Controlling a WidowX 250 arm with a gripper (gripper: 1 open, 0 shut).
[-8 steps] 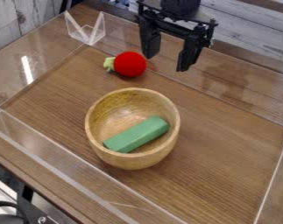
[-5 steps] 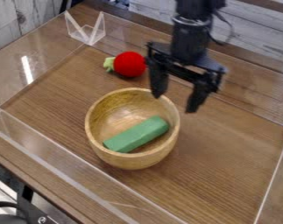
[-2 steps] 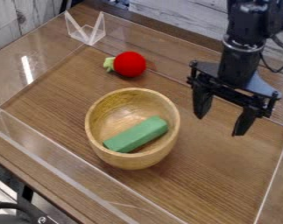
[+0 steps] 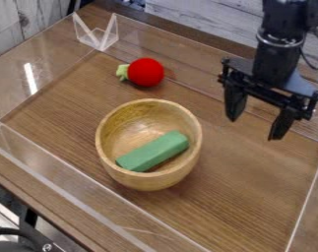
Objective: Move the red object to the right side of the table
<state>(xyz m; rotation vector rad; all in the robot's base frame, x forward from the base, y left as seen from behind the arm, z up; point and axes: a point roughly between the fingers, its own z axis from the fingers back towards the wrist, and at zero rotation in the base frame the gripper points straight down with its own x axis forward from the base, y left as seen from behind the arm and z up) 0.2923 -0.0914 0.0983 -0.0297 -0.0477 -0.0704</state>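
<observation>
The red object (image 4: 146, 71) is a small red ball with a green stub on its left, resting on the table (image 4: 240, 187) at the back, left of centre. My gripper (image 4: 257, 118) hangs over the right part of the table, well to the right of the red ball and apart from it. Its two dark fingers point down, spread wide, with nothing between them.
A wooden bowl (image 4: 150, 145) holding a green block (image 4: 154, 152) stands in the middle, between ball and front edge. Clear acrylic walls (image 4: 95, 32) edge the tabletop; one runs close behind and to the right of the gripper.
The open gripper has swung from beside the red ball to the right side of the table, and has just risen slightly. Ball, bowl and block have not moved.
</observation>
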